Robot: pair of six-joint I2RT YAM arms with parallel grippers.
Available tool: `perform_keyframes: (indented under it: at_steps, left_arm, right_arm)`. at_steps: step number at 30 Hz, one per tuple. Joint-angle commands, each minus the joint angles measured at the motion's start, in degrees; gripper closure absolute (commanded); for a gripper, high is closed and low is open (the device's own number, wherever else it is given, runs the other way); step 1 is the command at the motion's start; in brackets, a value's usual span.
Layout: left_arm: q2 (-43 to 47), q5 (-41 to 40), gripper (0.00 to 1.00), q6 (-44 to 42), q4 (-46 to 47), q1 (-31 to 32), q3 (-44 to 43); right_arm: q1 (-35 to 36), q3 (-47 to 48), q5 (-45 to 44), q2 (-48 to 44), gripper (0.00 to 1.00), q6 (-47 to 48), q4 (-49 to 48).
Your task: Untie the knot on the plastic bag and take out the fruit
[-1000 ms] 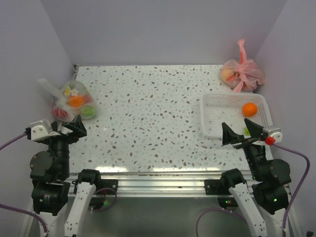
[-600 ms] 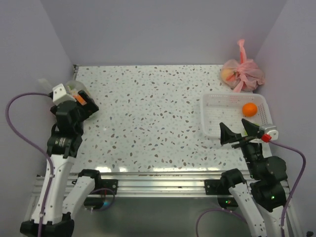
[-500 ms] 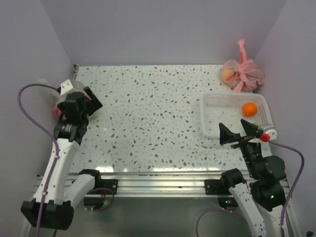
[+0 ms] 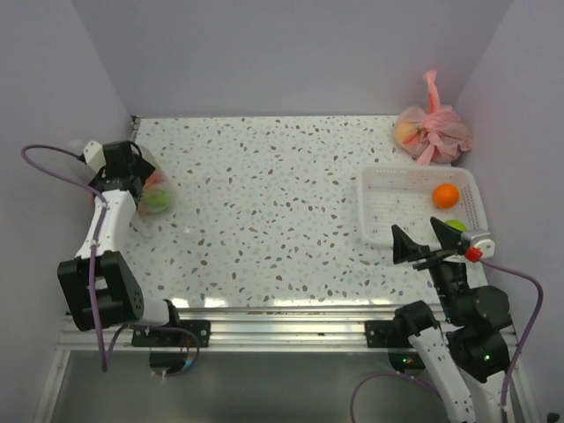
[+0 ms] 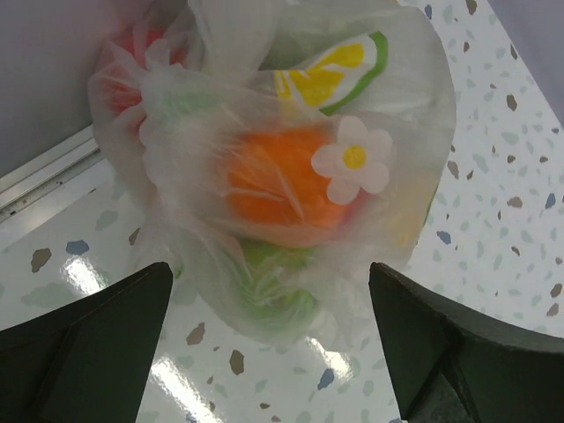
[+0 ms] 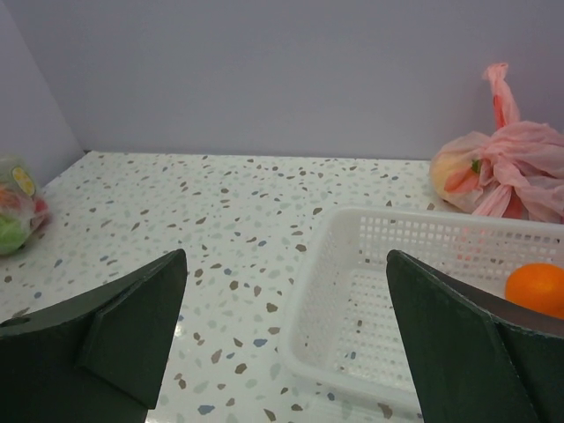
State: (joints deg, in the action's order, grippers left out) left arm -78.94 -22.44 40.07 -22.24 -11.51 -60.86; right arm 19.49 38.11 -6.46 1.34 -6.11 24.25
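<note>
The clear plastic bag (image 4: 157,196) with flower prints lies at the far left by the wall. My left gripper (image 4: 123,174) hangs over it, open. In the left wrist view the bag (image 5: 264,141) fills the upper frame. Through it show fruit: an orange one (image 5: 282,185), a green one (image 5: 278,286) and a red one (image 5: 132,53). The plastic gathers toward the top edge (image 5: 231,31); I cannot make out the knot. The left gripper (image 5: 273,352) has its fingers apart on either side of the bag's near end, not touching it. My right gripper (image 4: 427,242) is open and empty at the near edge of the white basket.
The white basket (image 4: 379,207) at the right holds an orange (image 4: 445,195) and something green (image 4: 456,226); it also shows in the right wrist view (image 6: 352,291). A tied pink bag (image 4: 432,132) of fruit sits in the far right corner. Walls close in left, back and right.
My left arm has come down and turned at the far left, and its gripper now hangs over the clear bag. My right gripper has shifted slightly.
</note>
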Motion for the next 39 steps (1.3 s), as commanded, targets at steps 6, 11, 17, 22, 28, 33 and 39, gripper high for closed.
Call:
perform_keyframes:
  at_steps: [6, 11, 17, 22, 28, 33, 39]
  left_arm:
    - [-8.5, -0.4, 0.00, 9.0, 6.9, -4.4, -4.3]
    - [-11.8, -0.3, 0.02, 9.3, 7.7, -4.5, -3.7]
    - [-10.0, 2.8, 0.29, 4.0, 14.1, -4.4, 1.5]
    - [-10.5, 8.4, 0.73, -1.2, 16.8, -4.3, 3.8]
    - [-6.9, 11.9, 1.00, -6.2, 17.0, 1.3, 3.6]
    - [-2.9, 9.8, 1.00, -9.2, 13.8, 10.9, 1.4]
    - [1.4, 9.2, 1.00, -8.5, 10.9, 20.9, 1.7]
  right_arm:
    - [0.5, -1.3, -0.3, -0.7, 0.01, 1.2, 0.0]
    - [0.6, -1.4, -0.4, -0.7, 0.01, 1.3, 0.2]
    - [0.6, -1.6, 0.0, -0.7, 0.01, 1.2, -0.3]
    - [0.5, -1.5, 0.3, -0.7, 0.01, 1.1, -0.3]
    - [0.6, -0.9, 1.4, -0.3, 0.01, 1.4, -0.2]
    - [0.5, 2.4, 5.0, 3.3, 0.01, 1.8, -0.1]
    - [0.6, 8.8, 10.3, 14.5, 0.01, 1.8, 1.8]
